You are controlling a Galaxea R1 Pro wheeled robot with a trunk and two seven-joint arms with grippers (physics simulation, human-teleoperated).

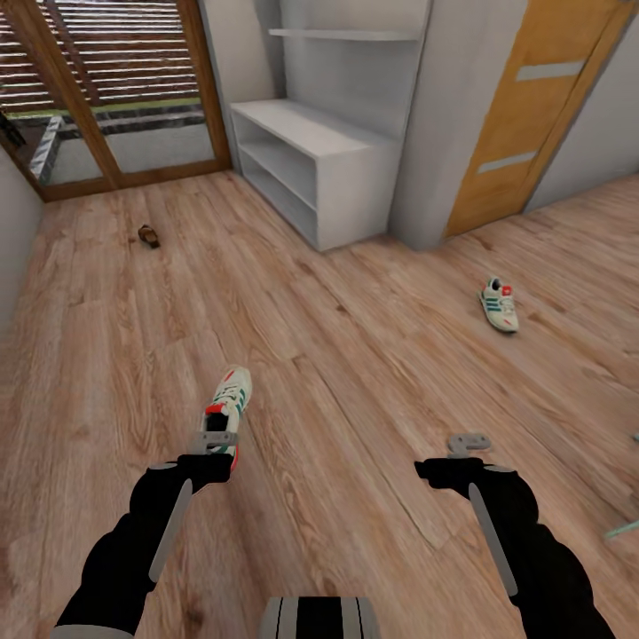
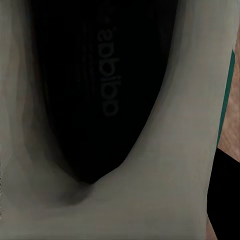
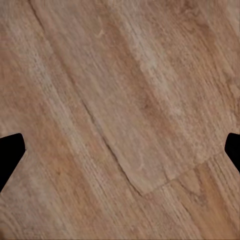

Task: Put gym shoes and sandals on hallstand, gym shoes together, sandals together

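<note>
One gym shoe (image 1: 231,401) is held off the corridor floor (image 1: 355,373) in my left gripper. My left gripper (image 1: 217,441) is at its heel. Up close, the left wrist view looks into this gym shoe (image 2: 165,165), showing its dark insole, with one dark fingertip (image 2: 226,200) outside the cream side wall; the other finger is hidden. The second gym shoe (image 1: 500,303) lies far right. One brown sandal (image 1: 148,235) lies far left near the glass door. The hallstand (image 1: 311,151) stands at the back. My right gripper (image 1: 469,442) hangs open over bare planks (image 3: 120,120).
An orange wooden door (image 1: 532,115) is right of the hallstand, past a grey wall pillar (image 1: 453,133). A wood-framed glass door (image 1: 115,89) closes the far left. A turquoise edge (image 1: 621,531) pokes in at the right border.
</note>
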